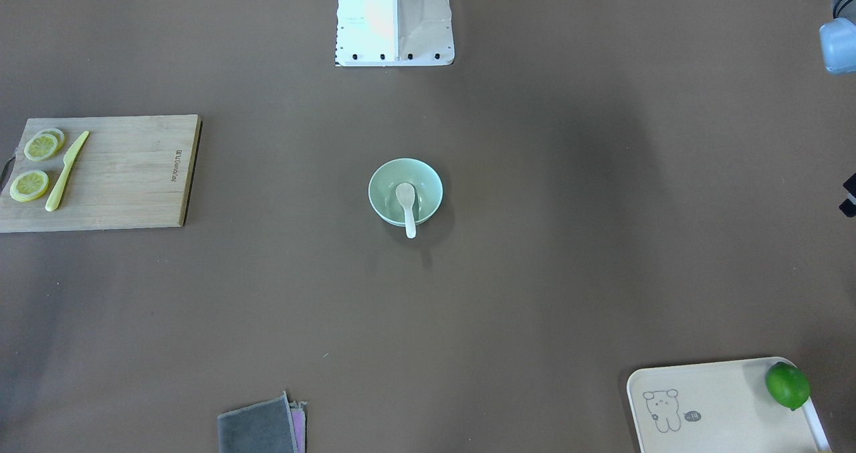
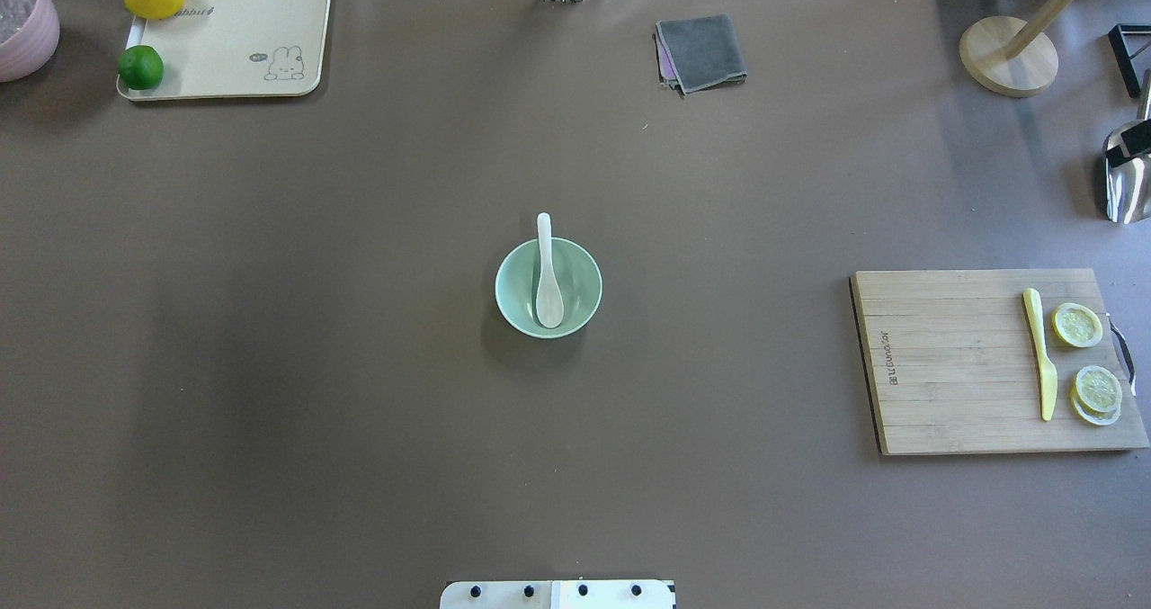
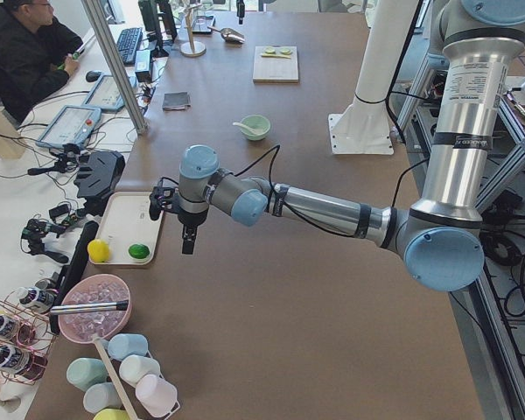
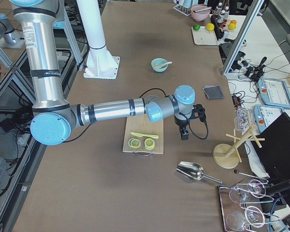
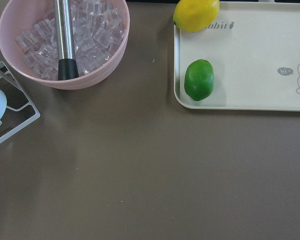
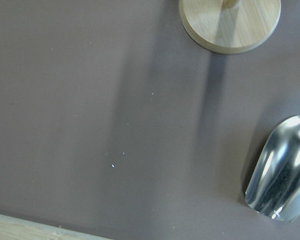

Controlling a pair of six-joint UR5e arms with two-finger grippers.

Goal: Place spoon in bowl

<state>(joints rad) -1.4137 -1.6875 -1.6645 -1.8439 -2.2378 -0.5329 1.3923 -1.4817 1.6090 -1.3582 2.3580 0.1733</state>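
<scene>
The white spoon [image 1: 406,205] lies with its scoop inside the mint-green bowl [image 1: 381,175] at the table's middle. Its handle rests on the rim and sticks out on the side away from the robot. Both also show in the overhead view: the spoon [image 2: 547,285] and the bowl [image 2: 508,296]. My left gripper [image 3: 186,243] hangs over the table's left end near the tray, far from the bowl. My right gripper [image 4: 184,134] hangs over the right end beside the cutting board. I cannot tell whether either is open or shut.
A wooden cutting board [image 2: 953,366] with a yellow knife [image 2: 1039,353] and lemon slices lies at the right. A cream tray [image 2: 234,51] holds a lime and a lemon. A grey cloth [image 2: 701,51], a pink ice bowl [image 5: 65,40], a metal scoop [image 6: 282,175] and a wooden stand [image 2: 1007,56] sit along the edges.
</scene>
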